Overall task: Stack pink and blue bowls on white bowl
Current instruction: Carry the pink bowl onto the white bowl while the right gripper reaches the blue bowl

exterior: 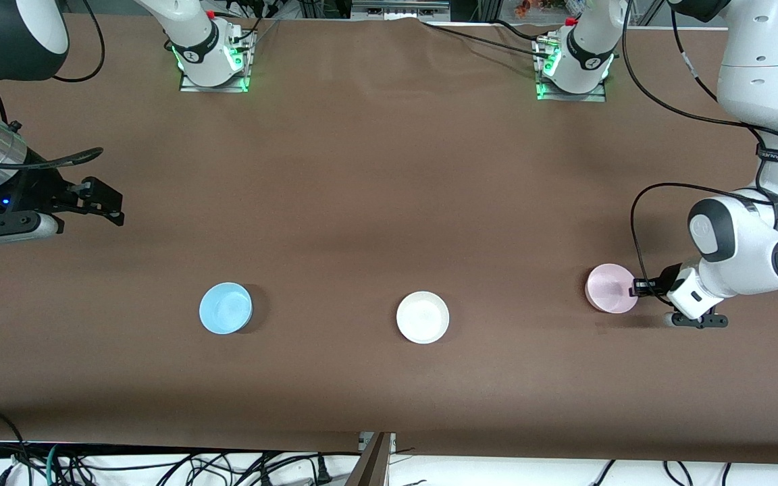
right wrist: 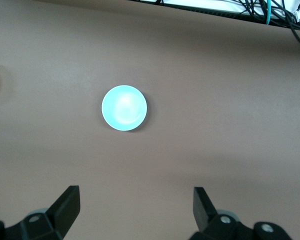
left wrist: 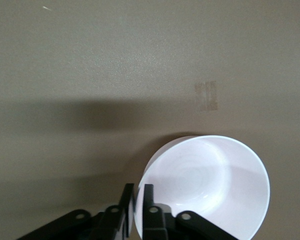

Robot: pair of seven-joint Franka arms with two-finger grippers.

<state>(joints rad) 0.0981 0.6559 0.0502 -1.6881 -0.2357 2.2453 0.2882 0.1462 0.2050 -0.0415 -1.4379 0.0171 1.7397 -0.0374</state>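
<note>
The pale pink bowl (exterior: 609,288) is at the left arm's end of the table. My left gripper (exterior: 635,289) is shut on its rim, one finger inside and one outside. In the left wrist view the same bowl (left wrist: 210,185) looks nearly white and slightly tilted, with my left gripper (left wrist: 138,188) pinching its edge. The white bowl (exterior: 423,317) sits in the middle of the table. The light blue bowl (exterior: 225,308) sits toward the right arm's end and also shows in the right wrist view (right wrist: 124,108). My right gripper (exterior: 117,206) (right wrist: 137,192) is open and empty, waiting above the table.
The brown table cloth (exterior: 375,202) is bare around the three bowls, which lie in a row. Both arm bases (exterior: 213,61) stand along the table's edge farthest from the front camera. Cables (exterior: 159,466) hang past the edge nearest to it.
</note>
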